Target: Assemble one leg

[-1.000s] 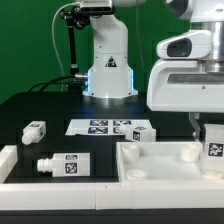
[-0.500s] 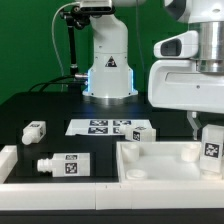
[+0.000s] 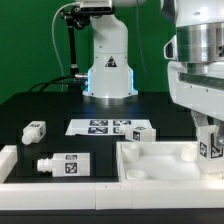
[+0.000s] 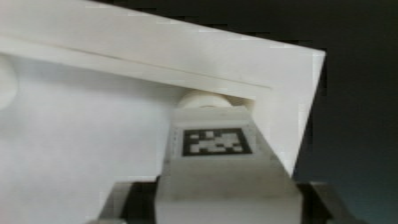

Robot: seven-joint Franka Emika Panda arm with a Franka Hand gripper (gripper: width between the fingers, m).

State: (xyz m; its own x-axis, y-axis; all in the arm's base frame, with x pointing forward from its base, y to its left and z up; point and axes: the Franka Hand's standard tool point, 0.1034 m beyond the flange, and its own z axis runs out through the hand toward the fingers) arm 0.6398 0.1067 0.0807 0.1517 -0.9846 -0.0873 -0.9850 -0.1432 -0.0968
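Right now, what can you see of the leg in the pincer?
The leg is a small white plastic-looking block with a black-and-white tag on its face and a rounded nub at its tip. The pincer clamps it, roughly upright, over a corner of the white panel at the exterior view's right. Contact with the panel is unclear.

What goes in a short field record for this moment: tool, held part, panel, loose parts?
tool state: tool shut on leg
held part: leg, tags visible in both views
position: leg's end at a corner of the panel; contact cannot be told
loose parts: small leg, lying leg, third leg beside the marker board
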